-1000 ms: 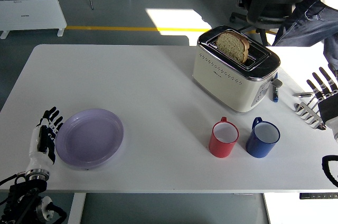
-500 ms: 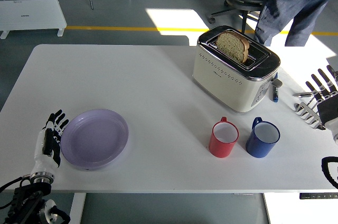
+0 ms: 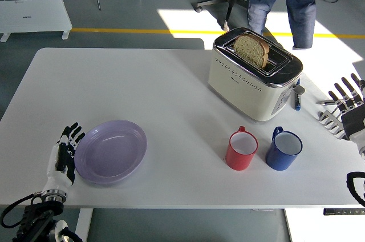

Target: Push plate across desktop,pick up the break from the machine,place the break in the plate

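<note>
Left hand, fingers extended flat and holding nothing, rests against the left rim of the shallow round lavender plate near the white table's front-left edge. Brown bread slice stands upright in the slot of the cream-and-chrome toaster. Right hand, fingers spread and empty, hovers at the table's right edge. Red mug and blue mug stand side by side before the toaster.

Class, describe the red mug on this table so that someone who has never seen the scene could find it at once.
Start from the cream and chrome toaster at the far right of the white table. Two mugs stand side by side in front of it, nearer the table's near edge. The red mug is the left one, its handle pointing away towards the toaster; its neighbour is a blue mug.
</note>
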